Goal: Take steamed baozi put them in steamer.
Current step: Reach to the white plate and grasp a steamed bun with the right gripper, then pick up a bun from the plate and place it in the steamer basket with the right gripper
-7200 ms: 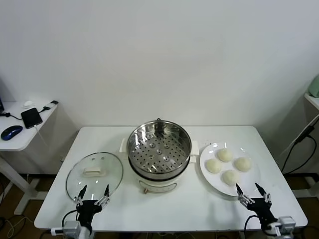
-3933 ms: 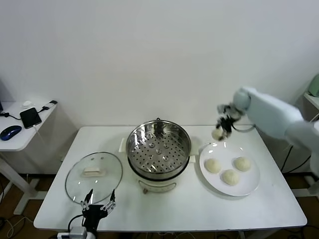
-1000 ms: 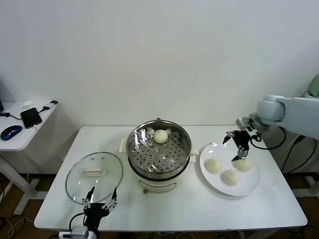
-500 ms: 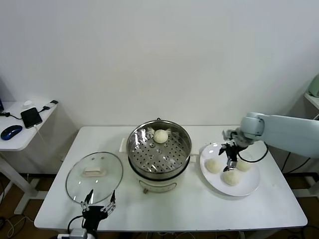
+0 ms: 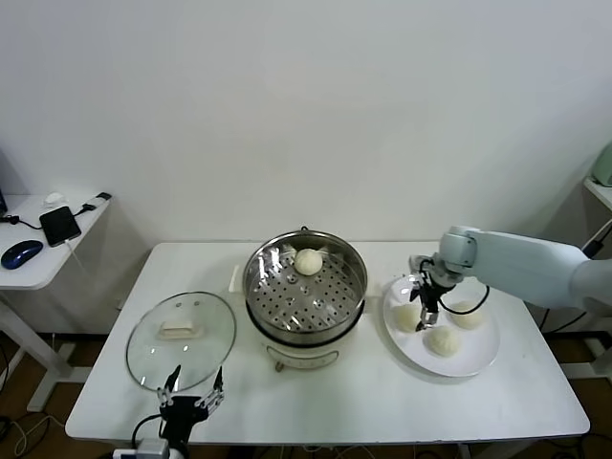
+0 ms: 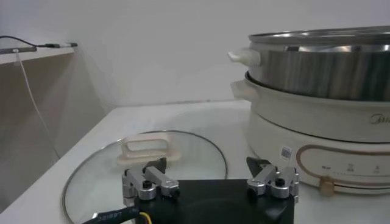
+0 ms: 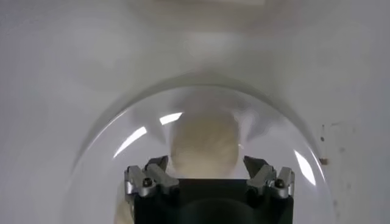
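one bun (image 5: 308, 260) in the steamer (image 5: 306, 287), three on the plate (image 5: 483, 356)

the right gripper (image 5: 422, 312) hangs over the plate's left bun (image 7: 204, 145), fingers spread wide around it. the left gripper (image 6: 211, 184) waits open near the glass lid (image 5: 182, 332).

A bare test room or lab, not a kitchen: a plain white wall behind a white bench (image 5: 316, 392) on thin legs, a side desk (image 5: 38, 263) at far left holding a phone (image 5: 59, 226), computer mouse (image 5: 21, 253) and cables.
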Robot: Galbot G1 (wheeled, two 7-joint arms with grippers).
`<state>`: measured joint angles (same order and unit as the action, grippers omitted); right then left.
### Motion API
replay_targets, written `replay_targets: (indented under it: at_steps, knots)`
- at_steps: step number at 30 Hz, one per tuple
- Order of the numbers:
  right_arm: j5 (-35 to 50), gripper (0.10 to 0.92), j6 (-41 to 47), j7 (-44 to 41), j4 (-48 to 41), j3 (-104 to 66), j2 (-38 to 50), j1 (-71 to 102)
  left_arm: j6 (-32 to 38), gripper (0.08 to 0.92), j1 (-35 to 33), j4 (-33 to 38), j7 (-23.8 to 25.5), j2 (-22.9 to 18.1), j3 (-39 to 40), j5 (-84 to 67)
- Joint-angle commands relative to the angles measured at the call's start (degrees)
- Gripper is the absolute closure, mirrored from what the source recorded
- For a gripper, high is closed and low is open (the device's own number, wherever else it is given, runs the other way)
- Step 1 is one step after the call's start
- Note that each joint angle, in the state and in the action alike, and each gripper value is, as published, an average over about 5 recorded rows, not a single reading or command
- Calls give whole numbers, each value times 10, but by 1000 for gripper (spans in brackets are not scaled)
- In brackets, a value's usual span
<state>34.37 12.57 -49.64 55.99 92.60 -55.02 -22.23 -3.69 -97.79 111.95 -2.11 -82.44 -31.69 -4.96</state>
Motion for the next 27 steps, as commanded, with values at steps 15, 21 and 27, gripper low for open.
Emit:
replay_targets:
  at_steps: [15,21,27]
  knots:
    - [6,329,-39,-90,30,41,1,-163,-2,177,-7,13,0,1,-1,-1]
    - [152,330,-40,-152,60,123,-30,-351,-6,177,-7,23,0,4,0,-5]
    - [276,327,2,-157,107,130,-117,-456,-12,177,-6,35,2,9,3,-10]
